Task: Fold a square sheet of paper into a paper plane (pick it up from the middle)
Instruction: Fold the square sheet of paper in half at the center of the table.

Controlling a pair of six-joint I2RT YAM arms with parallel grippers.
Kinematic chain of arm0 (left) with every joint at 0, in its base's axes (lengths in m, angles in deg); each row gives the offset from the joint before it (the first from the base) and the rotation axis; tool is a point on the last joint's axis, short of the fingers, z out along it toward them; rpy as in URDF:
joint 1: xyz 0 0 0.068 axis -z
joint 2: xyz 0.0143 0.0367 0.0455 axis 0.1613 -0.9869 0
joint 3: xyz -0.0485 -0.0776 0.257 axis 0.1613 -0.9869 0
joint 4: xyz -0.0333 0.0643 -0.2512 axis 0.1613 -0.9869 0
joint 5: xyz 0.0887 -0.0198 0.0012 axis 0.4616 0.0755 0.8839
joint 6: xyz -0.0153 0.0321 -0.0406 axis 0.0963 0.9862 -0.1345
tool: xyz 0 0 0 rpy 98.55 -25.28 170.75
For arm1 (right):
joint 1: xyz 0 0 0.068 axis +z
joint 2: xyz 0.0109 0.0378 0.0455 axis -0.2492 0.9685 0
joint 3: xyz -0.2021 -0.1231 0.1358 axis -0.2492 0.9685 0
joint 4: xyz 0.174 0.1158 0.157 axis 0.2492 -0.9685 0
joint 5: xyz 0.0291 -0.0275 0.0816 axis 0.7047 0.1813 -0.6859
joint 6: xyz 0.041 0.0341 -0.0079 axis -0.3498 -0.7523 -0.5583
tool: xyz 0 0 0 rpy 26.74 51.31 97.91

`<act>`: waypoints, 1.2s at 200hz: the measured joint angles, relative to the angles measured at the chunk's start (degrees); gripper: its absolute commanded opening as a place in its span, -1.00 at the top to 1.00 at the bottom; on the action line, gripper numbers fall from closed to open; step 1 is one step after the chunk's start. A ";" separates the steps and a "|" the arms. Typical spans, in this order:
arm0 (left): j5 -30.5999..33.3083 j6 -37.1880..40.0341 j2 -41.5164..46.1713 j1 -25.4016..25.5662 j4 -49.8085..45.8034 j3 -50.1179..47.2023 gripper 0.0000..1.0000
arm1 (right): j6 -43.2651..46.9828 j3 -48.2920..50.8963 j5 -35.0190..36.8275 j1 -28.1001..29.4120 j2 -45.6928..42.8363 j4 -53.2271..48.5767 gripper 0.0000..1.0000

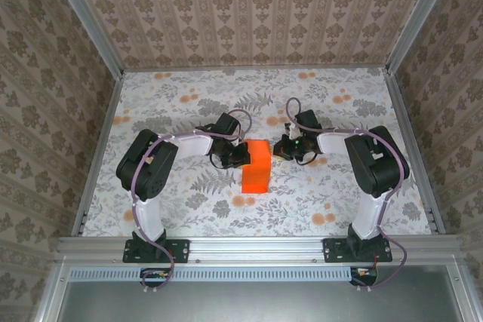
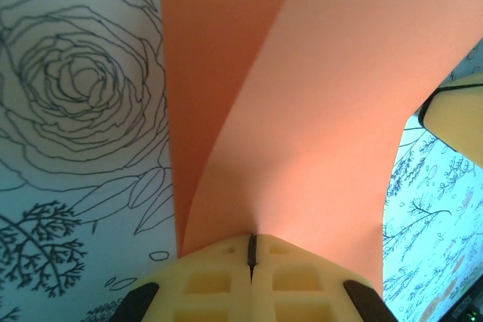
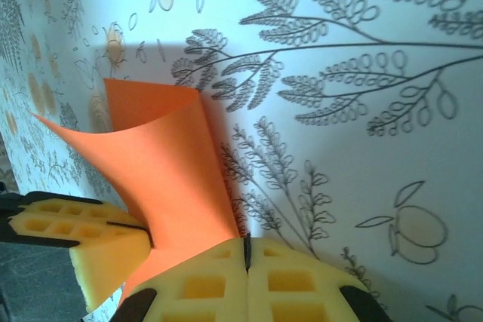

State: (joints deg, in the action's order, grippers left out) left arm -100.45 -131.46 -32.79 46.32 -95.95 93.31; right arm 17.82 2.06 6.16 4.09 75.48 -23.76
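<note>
Floral-print surface (image 1: 339,194), walled cell. Square sheet of paper (image 1: 256,165) at centre, curled up off it. Left end effector (image 2: 251,242) clamped on one edge, right end effector (image 3: 246,243) shut just beside the opposite edge. Neither is lifting it.

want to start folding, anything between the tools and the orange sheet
Nothing visible: the left tool is shut on the square sheet of paper itself, the right tool just beside it.

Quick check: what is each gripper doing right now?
Left gripper: closed, pinching the square sheet of paper.
Right gripper: closed, just beside the same sheet's edge.
</note>
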 measured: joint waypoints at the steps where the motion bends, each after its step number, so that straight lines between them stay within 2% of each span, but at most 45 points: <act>1: 0.00 0.00 0.00 0.00 0.00 0.00 1.00 | 0.00 0.00 0.00 0.07 0.00 0.00 1.00; 41: -0.07 0.00 -0.04 0.00 0.00 0.00 1.00 | -1.64 -3.08 -0.87 5.07 2.45 1.97 1.00; 66: -0.04 0.00 -0.07 0.00 0.00 0.00 1.00 | -2.43 -5.07 -1.18 5.70 5.60 3.17 1.00; 104: -0.09 -0.02 -0.04 0.00 0.20 -0.11 1.00 | -2.78 -5.77 -3.32 3.82 6.99 3.32 1.00; 130: -0.11 0.00 -0.04 0.00 0.37 -0.22 1.00 | -2.75 -6.27 -3.82 0.24 7.41 3.48 1.00; 174: -0.11 -0.02 0.07 0.00 0.68 -0.44 1.00 | -2.34 -7.76 -0.57 -4.24 7.52 3.41 1.00; 240: -0.11 -0.02 0.07 0.00 0.66 -0.44 1.00 | -3.02 -6.38 -0.13 3.04 5.44 3.37 1.00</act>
State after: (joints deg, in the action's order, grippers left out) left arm -100.56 -131.49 -32.72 46.32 -95.29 92.87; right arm 14.81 -4.32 6.03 7.13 80.93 -20.39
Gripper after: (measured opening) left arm 0.048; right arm 0.048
